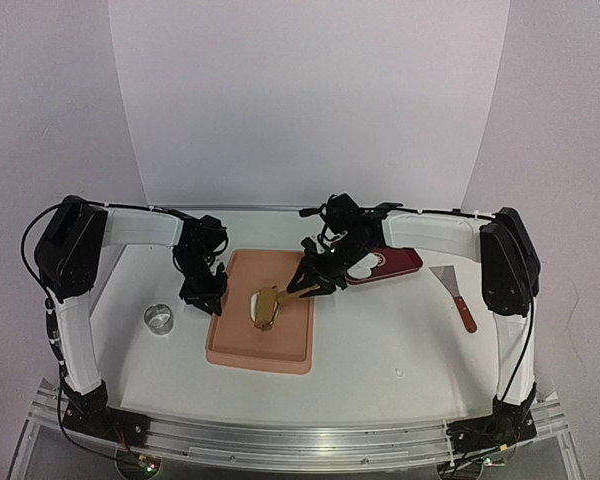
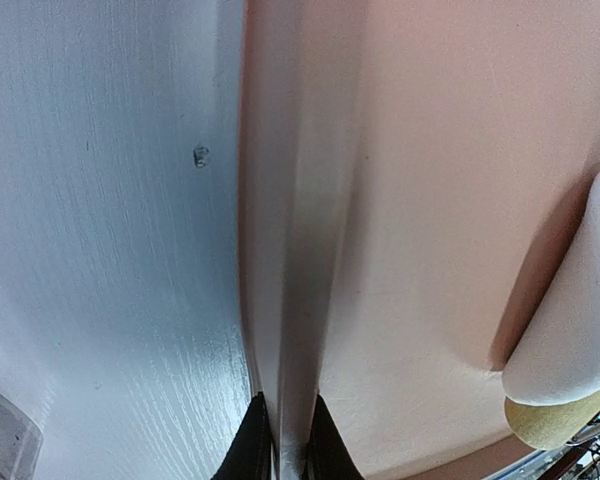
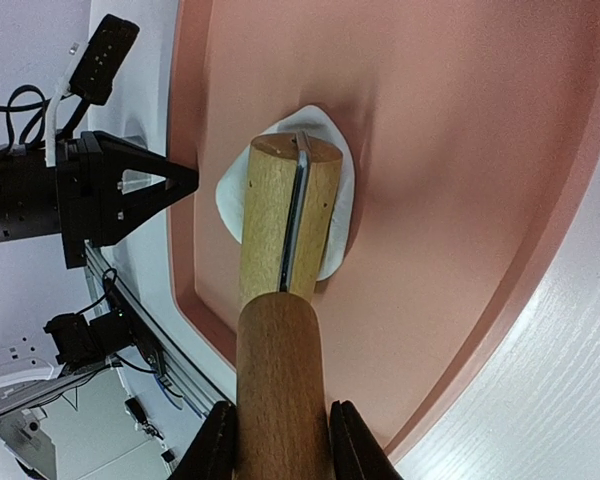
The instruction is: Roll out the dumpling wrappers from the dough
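The dough (image 3: 334, 165) is a flat white piece on the pink tray (image 1: 280, 345). A wooden rolling pin (image 3: 284, 215) lies on top of it. My right gripper (image 3: 280, 445) is shut on the pin's handle (image 3: 280, 370), and in the top view it (image 1: 311, 283) sits over the tray's right side. My left gripper (image 2: 285, 445) is shut on the tray's left rim (image 2: 280, 250), and it also shows in the top view (image 1: 205, 297). The dough's edge (image 2: 570, 330) shows in the left wrist view. Something white (image 1: 361, 266) lies on a red plate, partly hidden by my right arm. I cannot tell whether it is wrappers.
A clear cup stands on the table left of the tray. The red plate (image 1: 395, 262) sits right of the tray at the back. A scraper with a red handle (image 1: 454, 292) lies further right, near my right arm.
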{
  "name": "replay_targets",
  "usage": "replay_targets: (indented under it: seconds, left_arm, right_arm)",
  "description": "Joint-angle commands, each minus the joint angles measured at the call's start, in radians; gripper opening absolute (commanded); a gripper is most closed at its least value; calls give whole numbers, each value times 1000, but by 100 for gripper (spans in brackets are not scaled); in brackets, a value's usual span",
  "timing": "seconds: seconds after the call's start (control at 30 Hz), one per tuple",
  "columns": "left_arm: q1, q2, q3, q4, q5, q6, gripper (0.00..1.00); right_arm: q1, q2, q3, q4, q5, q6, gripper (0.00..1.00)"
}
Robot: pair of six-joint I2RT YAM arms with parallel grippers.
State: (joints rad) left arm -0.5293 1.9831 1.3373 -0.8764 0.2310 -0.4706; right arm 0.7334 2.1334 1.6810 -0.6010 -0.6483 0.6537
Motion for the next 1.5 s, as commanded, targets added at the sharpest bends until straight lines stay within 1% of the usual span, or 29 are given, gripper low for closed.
replay_targets:
  seconds: [0.0, 0.17, 0.37, 0.5, 0.63, 0.8, 0.97, 1.0, 1.07, 1.13, 1.3, 1.37, 1.43, 1.47]
  left_arm:
    - [0, 169, -67, 44, -83, 13, 0]
    - [9, 187, -50, 40, -90, 25, 0]
    - [12, 180, -66, 57, -86, 32, 0]
    - [12, 172, -77, 69, -76, 34, 0]
    - [12, 162, -85, 77, -69, 38, 0]
    - [11, 152, -84, 77, -57, 40, 0]
    - [12, 131, -67, 65, -10, 11, 0]
    - [11, 123, -69, 63, 24, -4, 0]
    - [7, 114, -73, 60, 39, -15, 0]
    - [1, 90, -88, 60, 43, -34, 0]
    - [-5, 56, -73, 30, 50, -64, 1]
    - [-11, 31, -45, -7, 42, -71, 6]
    - [-11, 17, -27, -31, 28, -71, 13]
    - [-11, -1, 0, -59, 11, -68, 23]
  right_arm:
    - [-41, 153, -190, -505, 445, -32, 0]
    - [-46, 112, -166, -586, 503, -70, 0]
    - [-72, 122, -170, -585, 506, -114, 0]
    - [-72, 166, -126, -567, 485, -119, 0]
    - [-67, 203, -39, -560, 462, -102, 0]
    - [-57, 209, 76, -607, 469, -97, 0]
    - [-56, 152, 198, -707, 543, -98, 0]
    - [-56, 124, 246, -753, 568, -91, 0]
    - [-56, 105, 291, -783, 581, -81, 0]
    - [-55, 62, 349, -812, 565, -47, 0]
    - [-26, 5, 418, -794, 454, 36, 0]
    - [28, 1, 489, -793, 442, 90, 0]
    - [53, -1, 523, -797, 453, 115, 0]
    - [78, -10, 537, -799, 469, 146, 0]
